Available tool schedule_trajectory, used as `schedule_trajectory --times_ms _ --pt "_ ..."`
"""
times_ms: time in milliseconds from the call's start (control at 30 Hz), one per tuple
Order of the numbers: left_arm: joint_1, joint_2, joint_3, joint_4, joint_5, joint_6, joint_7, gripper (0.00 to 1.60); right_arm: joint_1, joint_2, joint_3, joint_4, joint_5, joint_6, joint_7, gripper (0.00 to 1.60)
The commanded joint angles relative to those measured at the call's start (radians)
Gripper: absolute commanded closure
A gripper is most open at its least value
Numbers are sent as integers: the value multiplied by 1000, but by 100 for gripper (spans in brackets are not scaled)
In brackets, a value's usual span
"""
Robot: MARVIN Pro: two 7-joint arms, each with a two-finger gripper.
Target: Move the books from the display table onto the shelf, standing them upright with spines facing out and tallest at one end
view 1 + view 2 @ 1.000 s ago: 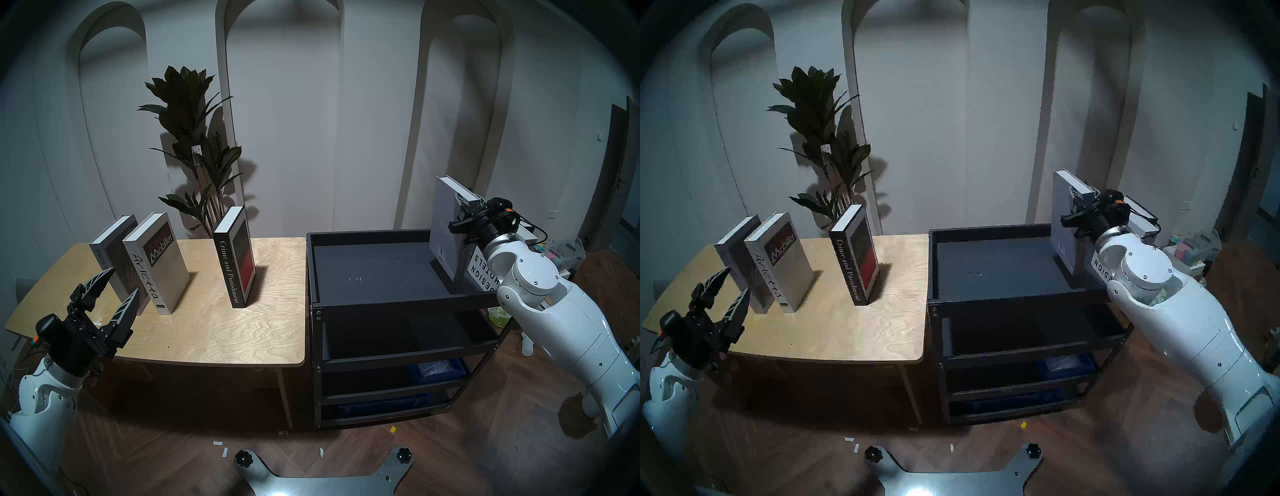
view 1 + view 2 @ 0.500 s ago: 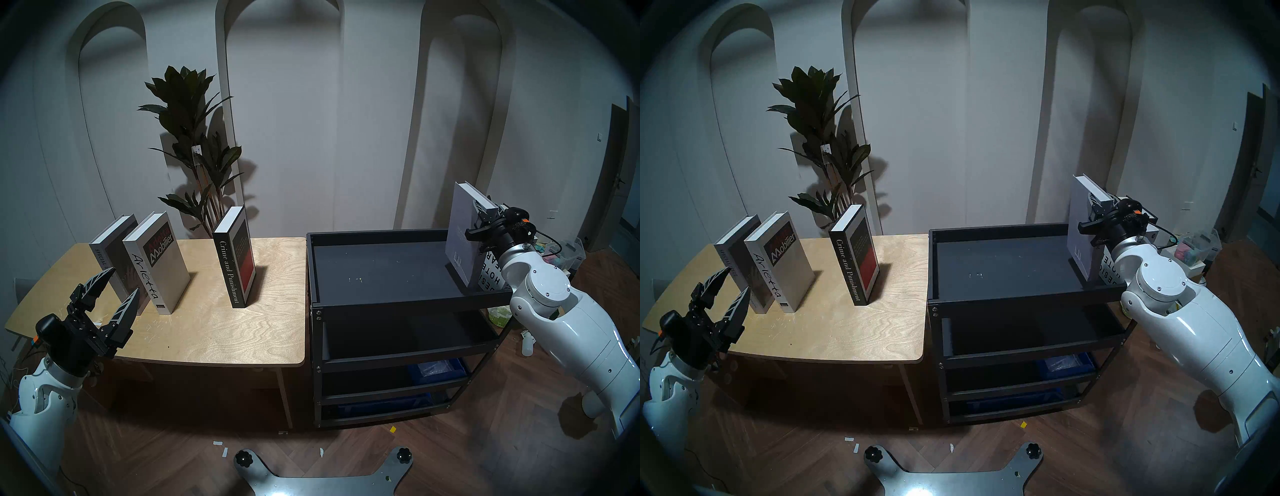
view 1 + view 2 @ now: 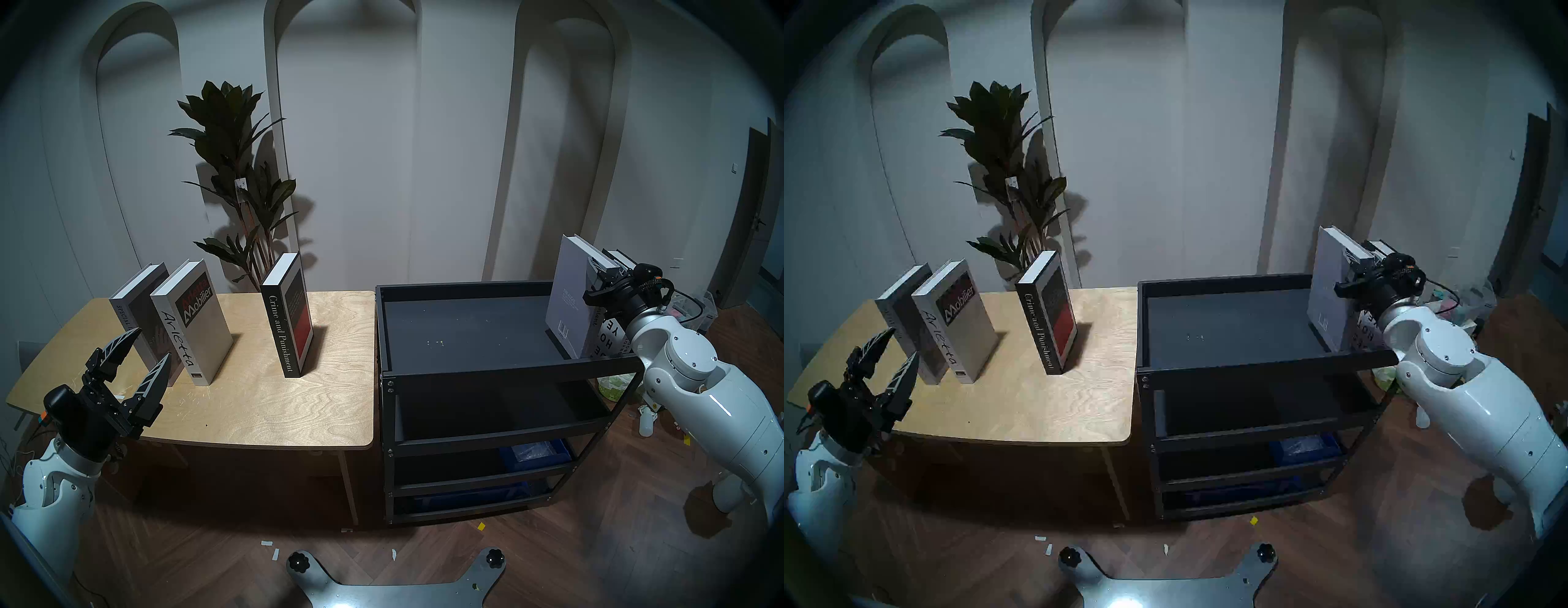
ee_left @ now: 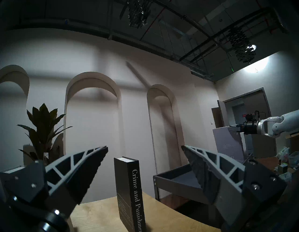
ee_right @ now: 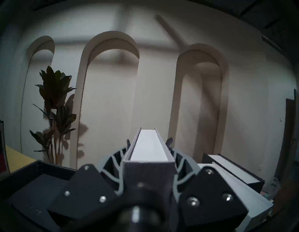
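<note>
Arched wall panels backed a plywood table (image 3: 254, 407) at left, where three books (image 3: 287, 314) stood upright. At right, the black shelf (image 3: 466, 373) had its top tray mostly bare; the right gripper (image 3: 600, 271), level, clenched a grey book (image 3: 568, 301) upright at its right end beside two others. The left gripper (image 3: 135, 361) hung released at lower left.

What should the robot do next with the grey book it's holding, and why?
Probably lower the grey book the last bit and let go. The right gripper is shut on its top edge, and the book stands upright at the right end of the shelf, next to the books already there. Whether its bottom rests on the tray is hard to tell.
</note>
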Motion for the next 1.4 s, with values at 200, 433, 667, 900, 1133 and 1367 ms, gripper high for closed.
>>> schedule_trajectory --times_ms 200,433,667,900,1133,1367 --pt "0 2 -9 -9 2 -1 0 0 58 56 44 124 152 68 192 160" --pt "0 2 -9 -9 2 -1 0 0 138 63 1 175 102 105 272 160" --pt "0 2 -9 -9 2 -1 0 0 137 69 10 152 86 93 288 160" --pt "0 2 -9 -10 2 -1 1 0 8 113 74 102 94 37 252 160" --pt "0 2 -9 -10 2 -1 0 0 -86 135 91 94 78 -53 197 160" --pt "0 2 -9 -10 2 -1 0 0 -182 134 107 73 73 -111 150 160"
